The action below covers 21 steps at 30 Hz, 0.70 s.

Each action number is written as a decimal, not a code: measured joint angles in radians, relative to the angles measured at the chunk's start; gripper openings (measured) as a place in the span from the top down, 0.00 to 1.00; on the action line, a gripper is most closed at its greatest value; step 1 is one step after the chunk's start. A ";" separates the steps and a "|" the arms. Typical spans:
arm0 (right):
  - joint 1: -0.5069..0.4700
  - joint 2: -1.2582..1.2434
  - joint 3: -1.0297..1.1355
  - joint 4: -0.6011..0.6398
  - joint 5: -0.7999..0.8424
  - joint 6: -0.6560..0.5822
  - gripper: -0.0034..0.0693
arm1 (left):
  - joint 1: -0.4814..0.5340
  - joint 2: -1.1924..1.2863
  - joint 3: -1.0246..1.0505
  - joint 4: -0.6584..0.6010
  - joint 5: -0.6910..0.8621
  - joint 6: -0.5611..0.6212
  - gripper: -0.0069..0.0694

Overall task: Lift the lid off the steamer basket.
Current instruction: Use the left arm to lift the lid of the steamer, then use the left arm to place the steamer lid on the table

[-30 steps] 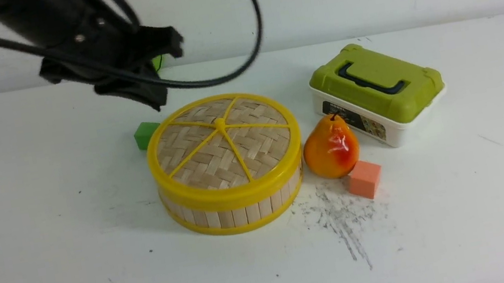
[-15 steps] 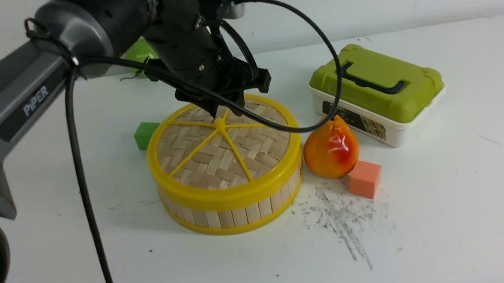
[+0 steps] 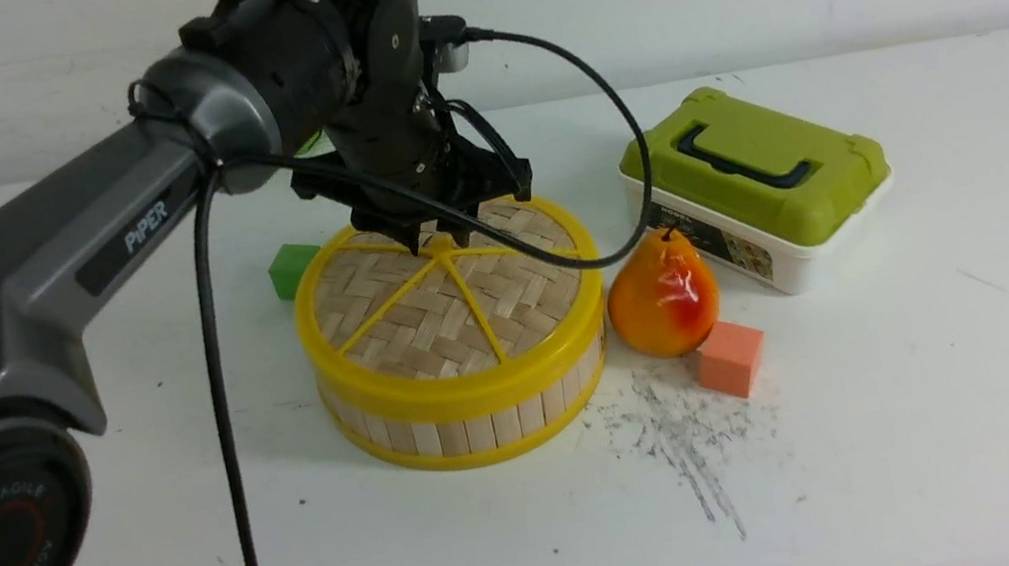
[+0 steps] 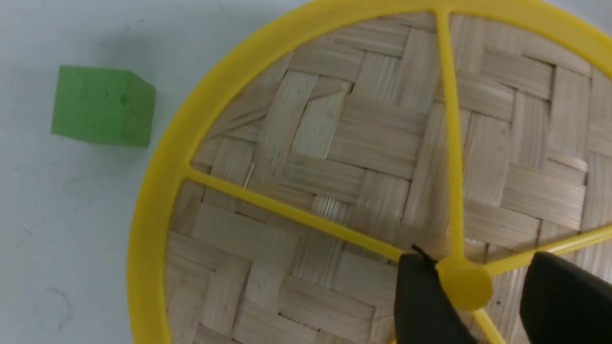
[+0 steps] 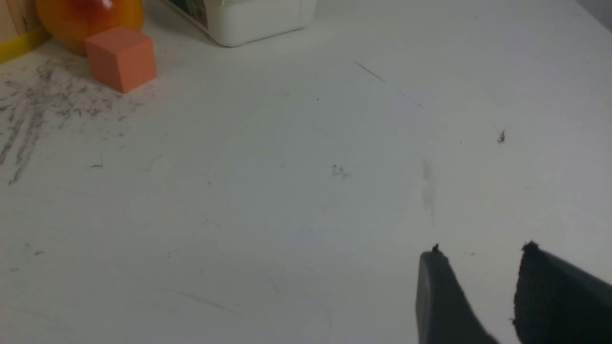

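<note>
The lid (image 3: 447, 282), woven pale bamboo with a yellow rim and spokes, sits flat on the steamer basket (image 3: 467, 431) at the table's middle. My left gripper (image 3: 438, 233) points down on the lid's centre. In the left wrist view the lid (image 4: 334, 143) fills most of the frame. There the left gripper (image 4: 478, 267) is open, with the yellow hub (image 4: 464, 285) between its fingers. One finger (image 4: 420, 296) touches the hub's side and the other stands apart. My right gripper (image 5: 480, 251) is open and empty over bare table; it is out of the front view.
A green cube (image 3: 292, 268) lies just behind the basket on the left. A pear (image 3: 664, 298) and an orange cube (image 3: 731, 356) sit close on its right. A white box with an olive-green lid (image 3: 755, 172) stands behind them. The left arm's cable hangs over the lid.
My left arm has swung in from the upper left and come down over the lid's centre. Its fingers now straddle the hub. The lid and basket have not moved.
</note>
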 joint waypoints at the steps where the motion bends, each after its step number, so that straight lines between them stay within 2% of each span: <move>1: 0.000 0.000 0.000 0.000 0.000 0.000 0.62 | 0.000 0.003 0.000 0.000 0.002 -0.003 0.58; 2: 0.000 0.000 0.000 0.000 0.000 0.000 0.62 | 0.000 0.003 0.000 0.000 0.003 -0.003 0.58; 3: 0.000 0.000 0.000 0.000 0.000 0.000 0.62 | 0.000 0.006 0.000 0.003 0.011 -0.005 0.65; 4: 0.000 0.000 0.000 0.000 0.000 0.000 0.62 | 0.000 0.006 0.000 0.002 0.012 -0.005 0.67; 5: 0.000 0.000 0.000 0.000 0.000 0.000 0.62 | 0.000 0.006 0.000 0.000 0.013 -0.005 0.76; 6: 0.000 0.000 0.000 0.000 0.000 0.000 0.62 | 0.000 0.006 0.000 0.000 0.014 -0.005 0.79; 14: 0.000 0.000 0.000 0.000 0.000 0.000 0.62 | 0.000 -0.007 -0.023 -0.001 0.026 -0.006 0.79; 21: 0.000 0.000 0.000 0.000 0.000 0.000 0.62 | 0.000 -0.225 -0.050 0.037 0.057 0.062 0.79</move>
